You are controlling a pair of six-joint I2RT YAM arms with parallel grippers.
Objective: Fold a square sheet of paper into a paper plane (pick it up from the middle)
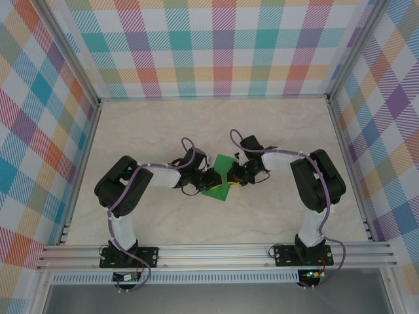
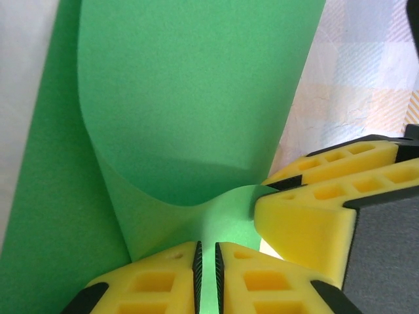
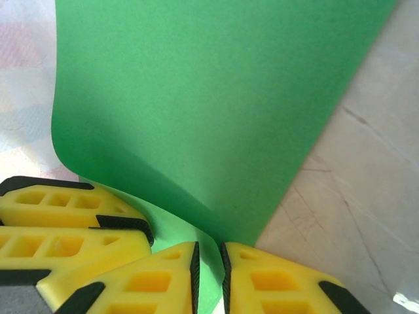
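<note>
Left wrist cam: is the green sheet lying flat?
No, the sheet bends in a deep curl right beyond where the left gripper pinches it.

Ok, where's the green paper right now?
In the top view the paper is at the centre of the table, curled and pinched between the left end effector and the right end effector.
</note>
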